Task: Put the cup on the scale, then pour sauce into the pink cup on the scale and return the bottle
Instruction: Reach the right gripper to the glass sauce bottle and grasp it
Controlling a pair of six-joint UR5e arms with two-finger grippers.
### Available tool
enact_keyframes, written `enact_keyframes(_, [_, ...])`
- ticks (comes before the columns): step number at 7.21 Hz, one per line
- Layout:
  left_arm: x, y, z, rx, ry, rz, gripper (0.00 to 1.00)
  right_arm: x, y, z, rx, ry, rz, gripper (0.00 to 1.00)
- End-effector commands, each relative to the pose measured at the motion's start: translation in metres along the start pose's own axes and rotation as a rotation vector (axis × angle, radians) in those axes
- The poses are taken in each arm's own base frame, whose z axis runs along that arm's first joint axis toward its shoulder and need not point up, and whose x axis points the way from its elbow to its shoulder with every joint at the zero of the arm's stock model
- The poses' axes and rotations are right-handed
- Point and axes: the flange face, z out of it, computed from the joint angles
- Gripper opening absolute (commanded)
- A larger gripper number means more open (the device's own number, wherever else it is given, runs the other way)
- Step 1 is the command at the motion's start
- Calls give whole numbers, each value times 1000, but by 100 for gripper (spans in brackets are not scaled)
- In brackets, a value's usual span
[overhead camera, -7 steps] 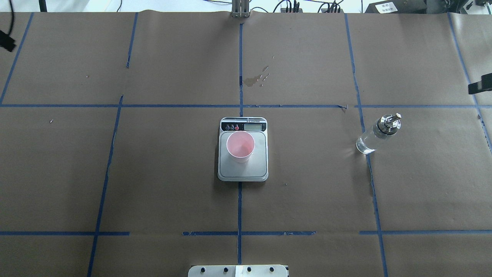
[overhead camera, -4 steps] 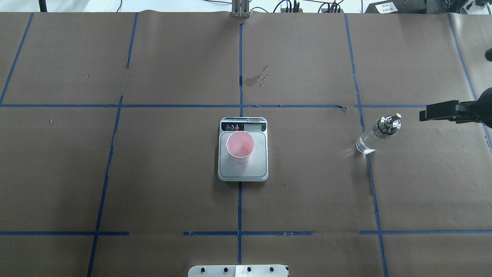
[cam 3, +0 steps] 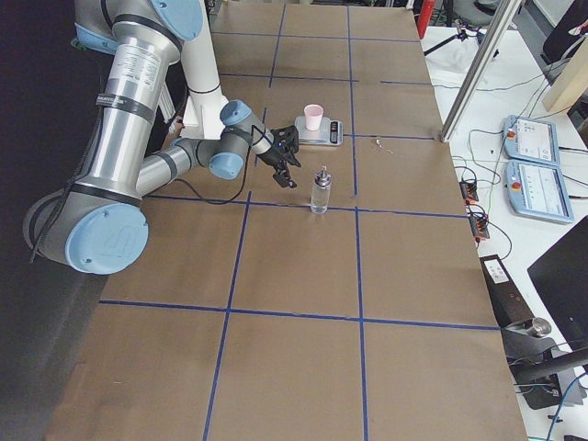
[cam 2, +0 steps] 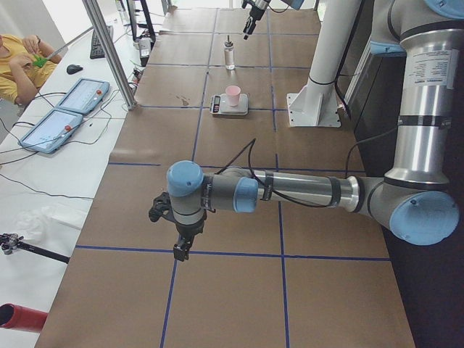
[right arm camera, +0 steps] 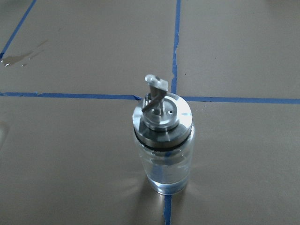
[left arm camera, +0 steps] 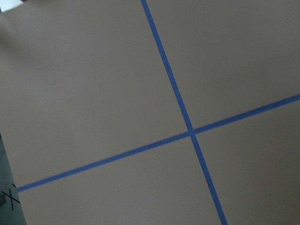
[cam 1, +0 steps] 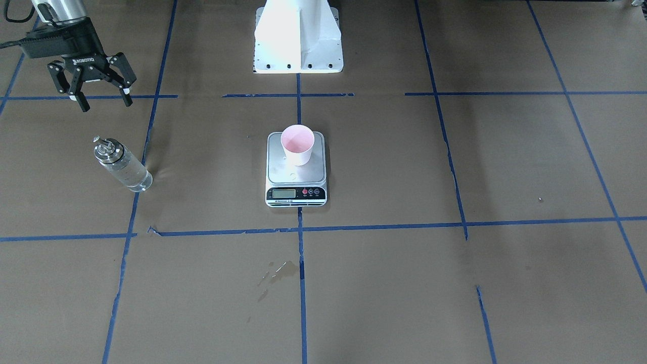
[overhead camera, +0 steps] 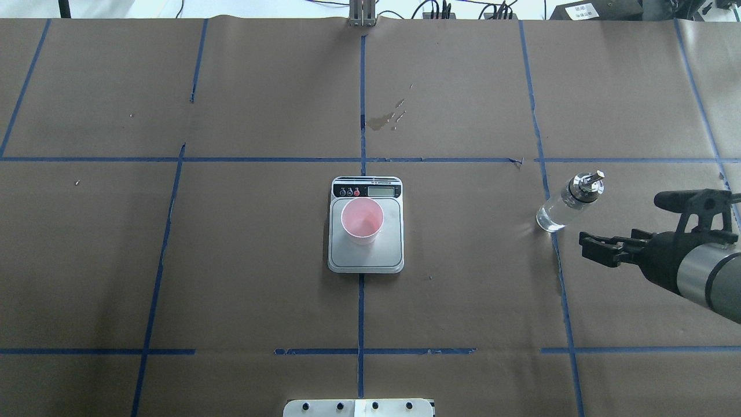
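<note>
Overhead exterior view: our right gripper [overhead camera: 619, 220], fingers spread open, hovers near the upright bottle [overhead camera: 564, 205] on the desk, and we should centre it around the glass body before closing, while the cup [overhead camera: 362, 220] sits on the scale [overhead camera: 391, 249]; whether the left gripper [cam 2: 181, 250] is open we cannot tell.

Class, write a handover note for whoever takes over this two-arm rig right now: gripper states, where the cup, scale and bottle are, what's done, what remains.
Right gripper: open, empty, hovering near the clear glass bottle with a metal pour spout, not touching it.
Left gripper: over bare table far from the work; open or shut cannot be told.
The small pale pink cup stands upright on the flat steel-plated digital scale at table centre. The bottle stands upright at the robot's right.
Done: cup on scale.
Left: grasp bottle, pour the clear sauce into the cup (no liquid visible there), return bottle.
</note>
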Motion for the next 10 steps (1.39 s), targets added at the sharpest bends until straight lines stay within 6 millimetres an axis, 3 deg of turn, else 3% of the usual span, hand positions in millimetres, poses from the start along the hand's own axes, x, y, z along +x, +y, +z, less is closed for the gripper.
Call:
enact_keyframes(1, [2,16,3,3,8,13,100,23,29,48,129,-33,-17,100])
enact_keyframes(4, [5,14,0,9,6,20,100,-8,28,86,166,-51,-66,100])
enact_keyframes(10, [5,12,-1,10,6,20,100,8,7,95,220,0,-133,100])
